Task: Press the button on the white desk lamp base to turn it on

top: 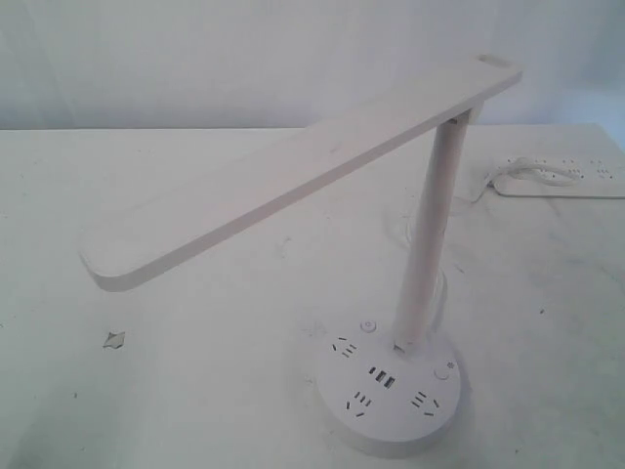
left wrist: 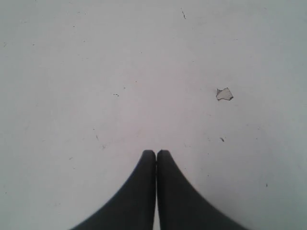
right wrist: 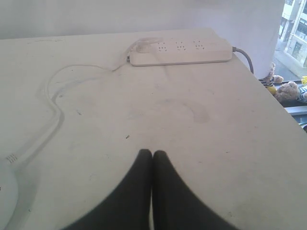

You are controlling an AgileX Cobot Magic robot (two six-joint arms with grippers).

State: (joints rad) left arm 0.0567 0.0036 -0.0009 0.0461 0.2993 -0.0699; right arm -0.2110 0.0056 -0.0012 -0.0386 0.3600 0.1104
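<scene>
The white desk lamp (top: 430, 234) stands at the table's front right, its long bar head (top: 293, 166) reaching left. Its round white desk lamp base (top: 395, 415) shows socket slots, a dark USB row (top: 383, 376) and two small round buttons, one at the back (top: 368, 325) and one at the right (top: 442, 372). I cannot tell which of them carries the sun mark. Neither gripper shows in the exterior view. My left gripper (left wrist: 156, 152) is shut and empty over bare table. My right gripper (right wrist: 152, 152) is shut and empty, with the base's edge (right wrist: 5, 191) off to its side.
A long white power strip (right wrist: 180, 51) lies at the table's far right (top: 562, 179), and the lamp's white cord (right wrist: 53, 103) loops from it toward the base. A small chip (left wrist: 224, 94) marks the table surface at the left (top: 115, 339). The table's right edge (right wrist: 283, 115) is close by.
</scene>
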